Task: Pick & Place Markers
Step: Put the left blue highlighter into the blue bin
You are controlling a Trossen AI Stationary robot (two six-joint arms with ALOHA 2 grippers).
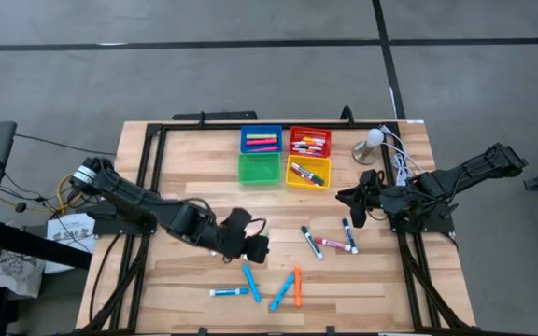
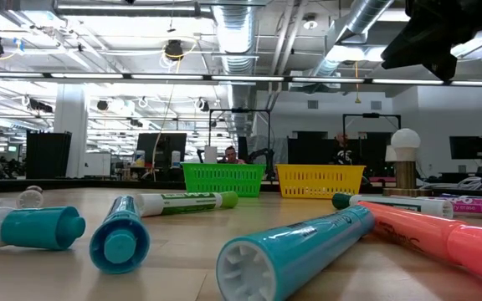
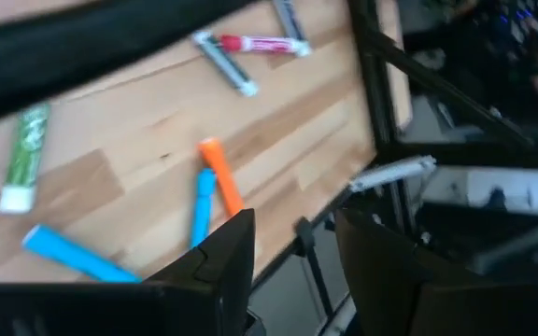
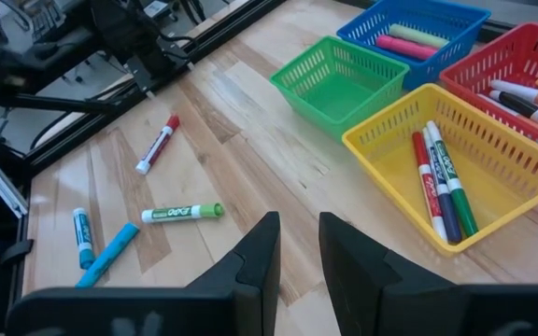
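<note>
teal marker (image 2: 295, 251) on open tabletop (image 2: 182, 242)

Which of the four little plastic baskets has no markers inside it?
The green square plastic basket is empty. The blue basket behind it, the yellow basket beside it and the red basket all hold markers.

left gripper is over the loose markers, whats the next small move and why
Probably lower the left gripper, open and empty, onto the blue marker just below it, then close. Several markers lie loose there, while the green bin looks empty.
</note>
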